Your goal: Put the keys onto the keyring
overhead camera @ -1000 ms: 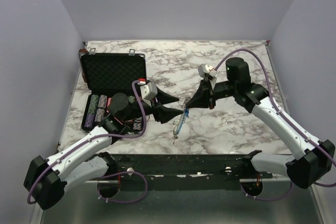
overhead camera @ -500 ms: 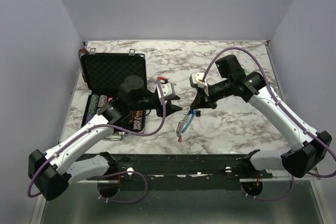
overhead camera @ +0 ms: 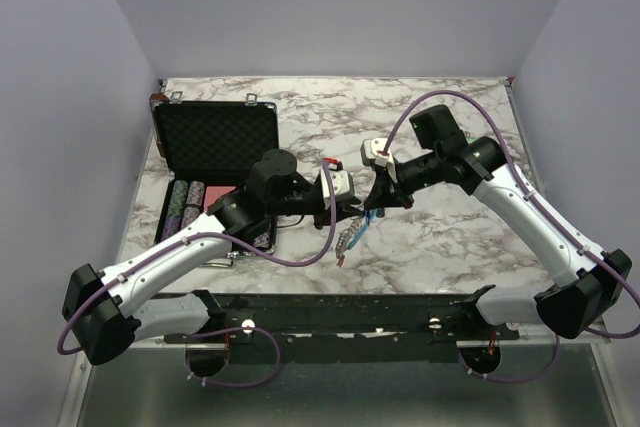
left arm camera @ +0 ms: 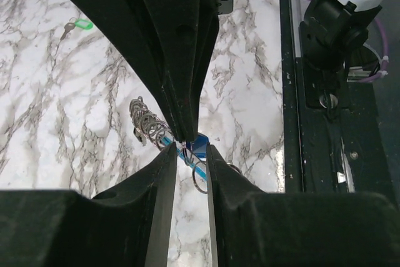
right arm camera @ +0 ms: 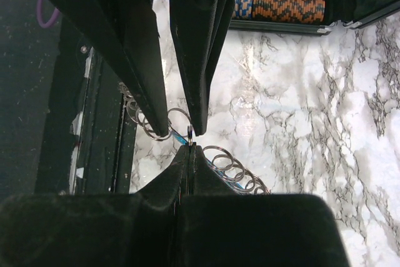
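Black foam case point(overhead camera: 215, 137) and chips point(overhead camera: 185, 205) lie left; right jaws pinch the keyring point(overhead camera: 349, 236), left jaws part-open around it.

Keyring point(overhead camera: 350, 237): grey ring chain, blue section, upper end aloft, tail draped down. Green key point(left arm camera: 80, 25) flat, well apart.

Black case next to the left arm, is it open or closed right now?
Open. The black case has its lid swung back with the foam lining facing the top camera, and rows of poker chips show in its base.
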Controlling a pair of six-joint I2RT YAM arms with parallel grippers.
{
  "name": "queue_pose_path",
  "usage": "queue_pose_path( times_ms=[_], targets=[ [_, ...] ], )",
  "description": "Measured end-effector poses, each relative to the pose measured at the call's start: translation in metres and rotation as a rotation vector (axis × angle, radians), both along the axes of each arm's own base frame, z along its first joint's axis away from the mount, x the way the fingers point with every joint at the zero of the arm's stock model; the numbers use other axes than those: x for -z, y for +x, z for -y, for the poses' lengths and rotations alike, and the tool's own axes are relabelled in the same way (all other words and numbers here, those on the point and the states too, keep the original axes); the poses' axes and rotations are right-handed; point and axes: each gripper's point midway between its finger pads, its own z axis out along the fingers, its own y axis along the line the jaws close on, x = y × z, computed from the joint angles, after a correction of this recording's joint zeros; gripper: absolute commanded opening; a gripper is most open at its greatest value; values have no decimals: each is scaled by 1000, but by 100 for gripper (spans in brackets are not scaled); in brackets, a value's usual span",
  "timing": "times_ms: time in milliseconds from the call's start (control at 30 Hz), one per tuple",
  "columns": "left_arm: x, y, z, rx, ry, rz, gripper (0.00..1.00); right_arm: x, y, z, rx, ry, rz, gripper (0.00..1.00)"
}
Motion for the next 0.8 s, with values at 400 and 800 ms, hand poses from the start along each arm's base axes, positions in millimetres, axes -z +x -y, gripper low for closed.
queue_pose_path(
  times_ms=[400,800],
  targets=[
    [5,8,3,-42,17,18,26,-1,-1,0,17,0,-25,0],
    [11,9,5,-39,37,13,0,-1,0,-1,27,0,-35,0]
  ],
)
